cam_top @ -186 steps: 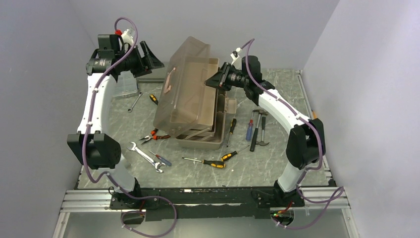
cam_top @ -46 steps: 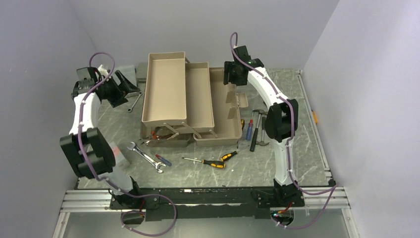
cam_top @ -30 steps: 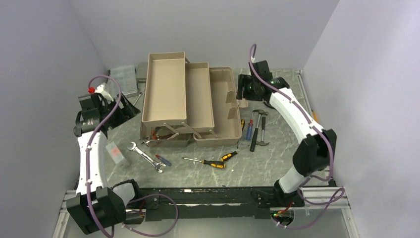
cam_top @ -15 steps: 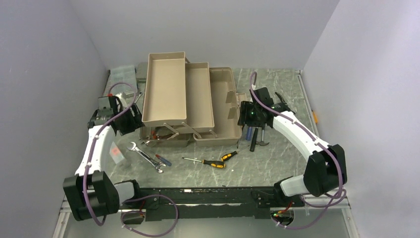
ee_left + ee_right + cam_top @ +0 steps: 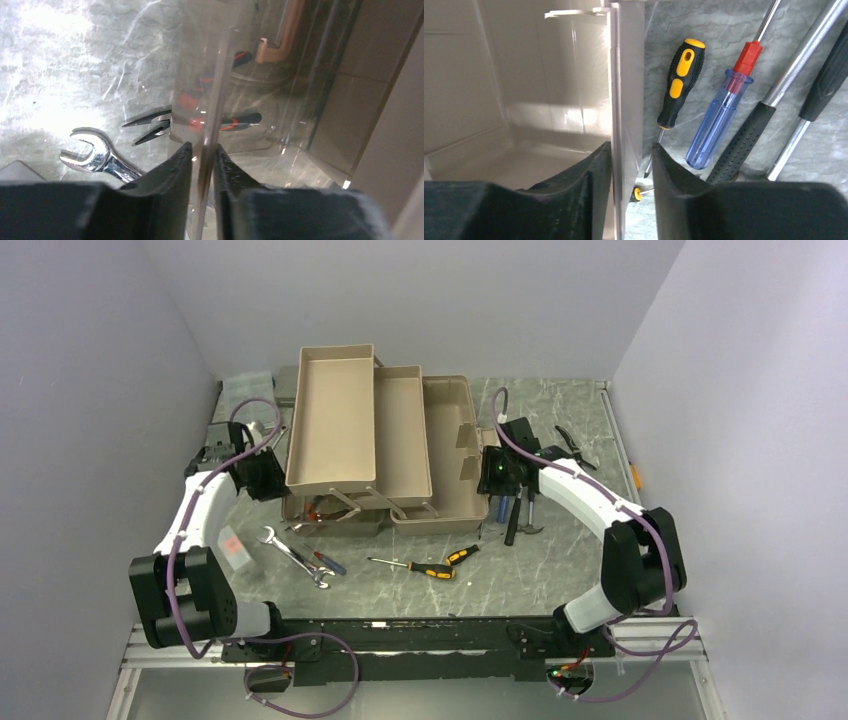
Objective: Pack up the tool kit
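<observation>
Top view: one toolbox [image 5: 450, 430] stands open at mid-surface [image 5: 560, 560], its two trays [image 5: 335, 420] folded out. Both arms have come down to its ends over the last few seconds.

Left wrist: the left fingers [image 5: 185, 157] pinch the edge of the smoky lid [image 5: 240, 100], near one wrench [image 5: 92, 152] and one pliers [image 5: 155, 125].

Right wrist: the right fingers [image 5: 599, 165] straddle the toolbox wall; whether they clamp it I cannot tell. Two screwdrivers [image 5: 681, 80] and two hammers [image 5: 749, 135] lie beside.

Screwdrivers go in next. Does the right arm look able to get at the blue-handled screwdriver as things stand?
Probably yes, after backing off: the right gripper straddles the toolbox wall, and the blue-handled screwdriver lies uncovered just beside it, past the yellow-and-black screwdriver.
</observation>
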Controlling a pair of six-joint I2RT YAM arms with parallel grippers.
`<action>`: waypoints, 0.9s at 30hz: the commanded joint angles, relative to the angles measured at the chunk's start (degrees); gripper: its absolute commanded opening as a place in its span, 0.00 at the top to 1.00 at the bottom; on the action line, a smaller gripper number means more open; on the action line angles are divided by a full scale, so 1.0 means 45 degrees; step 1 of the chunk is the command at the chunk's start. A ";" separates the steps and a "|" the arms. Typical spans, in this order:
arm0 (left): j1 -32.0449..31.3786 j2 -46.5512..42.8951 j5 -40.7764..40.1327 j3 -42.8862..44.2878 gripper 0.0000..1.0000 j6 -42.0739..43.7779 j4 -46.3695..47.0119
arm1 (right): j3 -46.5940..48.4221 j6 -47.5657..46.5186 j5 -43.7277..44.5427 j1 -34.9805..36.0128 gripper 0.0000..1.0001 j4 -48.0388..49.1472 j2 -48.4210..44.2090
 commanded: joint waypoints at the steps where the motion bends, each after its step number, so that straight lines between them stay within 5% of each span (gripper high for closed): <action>1: -0.0135 0.0148 -0.0223 0.0668 0.87 0.0231 0.0450 | 0.0503 0.0035 -0.0059 0.0076 0.70 0.0611 0.0478; 3: -0.0361 0.0227 0.0002 0.0881 1.00 0.0308 0.0364 | 0.0556 0.0060 -0.0088 0.0079 0.78 0.0700 0.0529; 8: -0.1268 0.0180 -0.0300 0.1528 1.00 0.0148 0.0140 | 0.0768 -0.0012 0.0196 0.0057 1.00 0.0520 0.0520; 27: -0.3952 0.1227 -0.0187 0.2622 1.00 -0.1355 0.1285 | -0.0125 -0.0624 0.0656 -0.1502 1.00 -0.0102 -0.0708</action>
